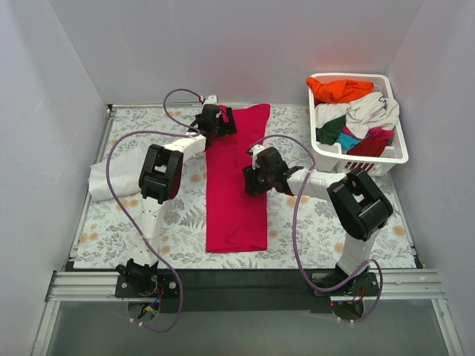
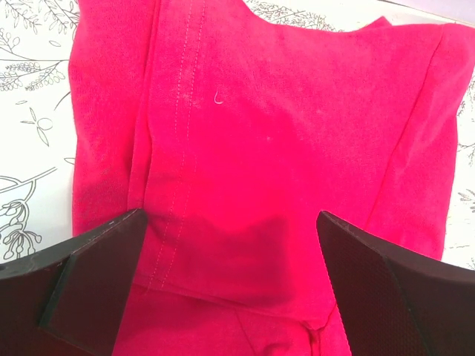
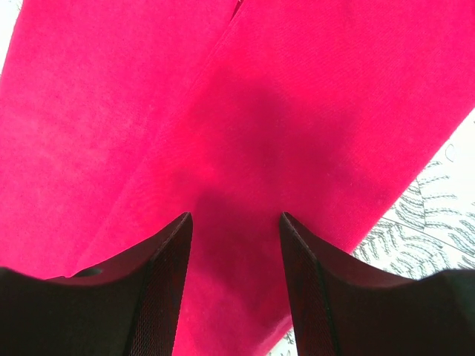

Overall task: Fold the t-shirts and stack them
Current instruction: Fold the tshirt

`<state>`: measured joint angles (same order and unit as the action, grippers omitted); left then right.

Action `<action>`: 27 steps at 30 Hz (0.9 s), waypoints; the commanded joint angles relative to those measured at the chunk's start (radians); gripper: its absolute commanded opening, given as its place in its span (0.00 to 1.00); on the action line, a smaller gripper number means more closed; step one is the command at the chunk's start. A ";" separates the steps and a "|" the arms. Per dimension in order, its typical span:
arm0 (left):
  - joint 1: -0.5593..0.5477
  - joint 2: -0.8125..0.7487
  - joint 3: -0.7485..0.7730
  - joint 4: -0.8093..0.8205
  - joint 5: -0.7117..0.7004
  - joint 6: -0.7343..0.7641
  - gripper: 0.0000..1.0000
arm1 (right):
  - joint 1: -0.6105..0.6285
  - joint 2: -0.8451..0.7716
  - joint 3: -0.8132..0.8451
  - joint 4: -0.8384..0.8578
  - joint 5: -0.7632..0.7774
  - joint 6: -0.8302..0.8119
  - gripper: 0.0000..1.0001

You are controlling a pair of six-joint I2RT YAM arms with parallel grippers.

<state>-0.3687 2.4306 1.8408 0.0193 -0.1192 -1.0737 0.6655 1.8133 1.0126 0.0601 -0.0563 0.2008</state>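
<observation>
Crimson-pink shirt (image 1: 236, 185) lies as a long folded strip on the table (image 1: 312, 230), both grippers over it.
A white t-shirt (image 1: 111, 178) lies folded flat well left of the left gripper (image 2: 230, 274). That gripper is over the strip's far end, jaws spread wide, cloth under the gap, nothing pinched. The right gripper (image 3: 236, 285) is at the strip's right edge, mid-length, jaws partly apart over cloth; can't tell if it touches. The white basket (image 1: 401, 152), well to its right, holds the orange shirt (image 1: 340, 90) and other shirts.
</observation>
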 commanded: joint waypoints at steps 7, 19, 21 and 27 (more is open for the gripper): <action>-0.006 -0.325 -0.219 0.062 0.009 0.044 0.92 | -0.006 -0.181 -0.025 -0.100 -0.004 -0.035 0.49; -0.119 -0.751 -0.768 0.111 0.009 -0.034 0.91 | 0.227 -0.497 -0.238 -0.144 0.099 0.058 0.52; -0.128 -0.787 -0.825 0.111 0.012 -0.073 0.91 | 0.316 -0.511 -0.255 -0.141 0.148 0.101 0.52; -0.128 -0.927 -1.011 0.113 0.016 -0.120 0.91 | 0.477 -0.488 -0.252 -0.126 0.214 0.164 0.51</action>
<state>-0.5053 1.6241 0.8692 0.1356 -0.0994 -1.1618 1.0954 1.3266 0.7540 -0.0864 0.0864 0.3122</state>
